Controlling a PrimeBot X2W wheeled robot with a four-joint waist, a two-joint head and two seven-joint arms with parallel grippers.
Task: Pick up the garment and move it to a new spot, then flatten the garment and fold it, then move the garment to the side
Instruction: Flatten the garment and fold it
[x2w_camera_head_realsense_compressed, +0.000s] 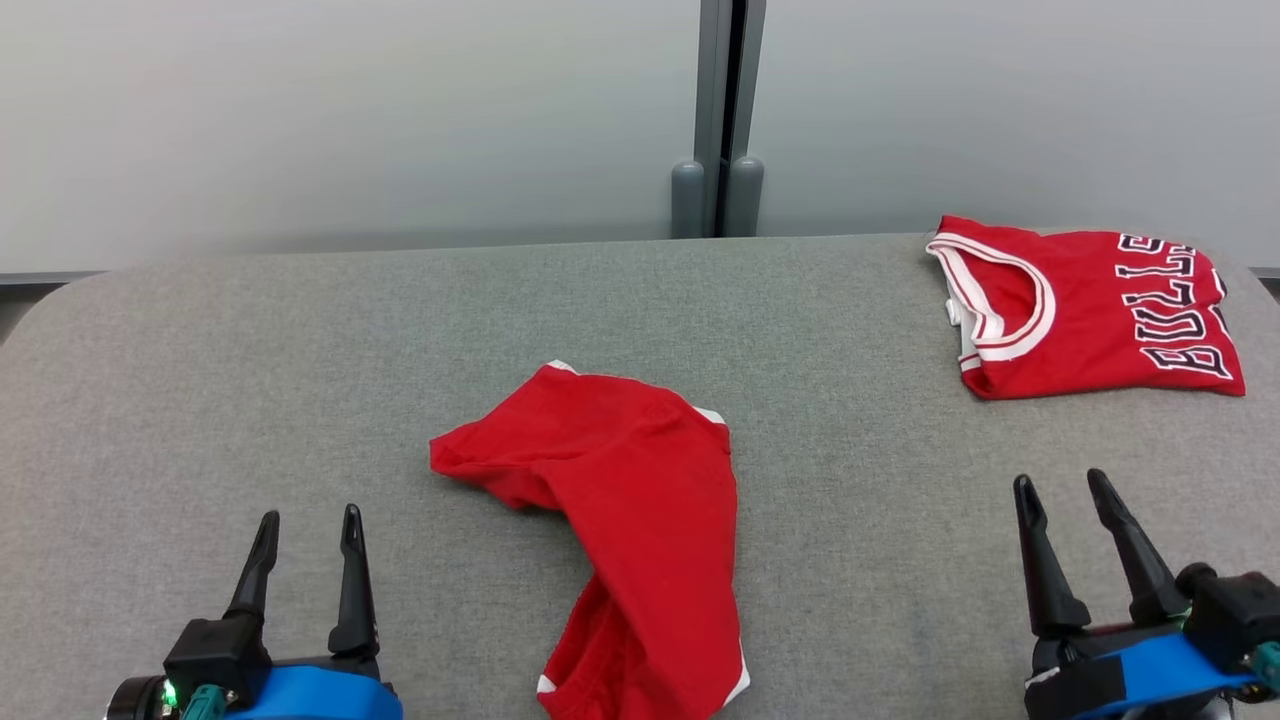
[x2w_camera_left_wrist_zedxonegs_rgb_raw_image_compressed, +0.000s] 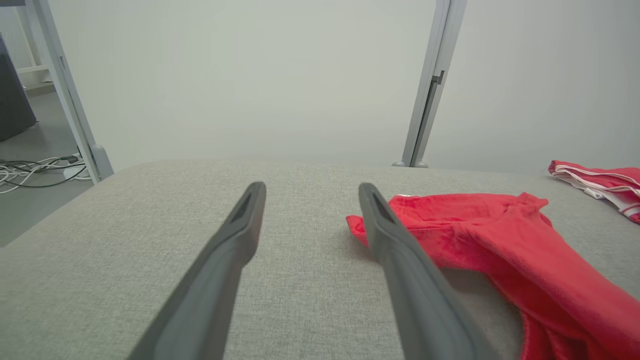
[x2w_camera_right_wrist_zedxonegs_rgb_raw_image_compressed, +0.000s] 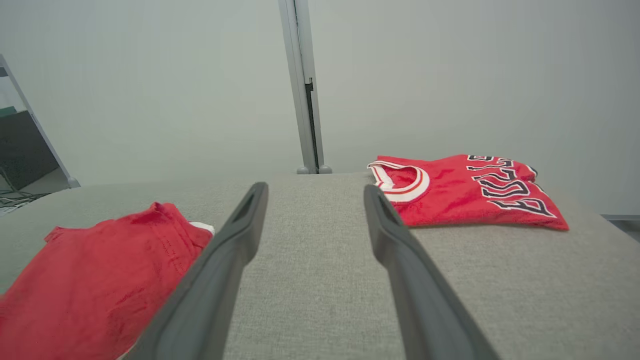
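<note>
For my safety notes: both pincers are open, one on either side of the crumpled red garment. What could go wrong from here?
1. The garment is bunched in layers; a pinch may catch several at once, so it may not spread flat.
2. The folded jersey, also red, lies near the right pincer and might be grabbed or disturbed instead.

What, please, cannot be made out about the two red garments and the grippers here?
Crumpled garment: near end cut off by the head view's bottom edge; its folds hide what kind it is.
Folded jersey: underside hidden by its own folds; cut by the left wrist view's right edge.
Left gripper and right gripper: bases cut off by the head view's bottom edge.
</note>
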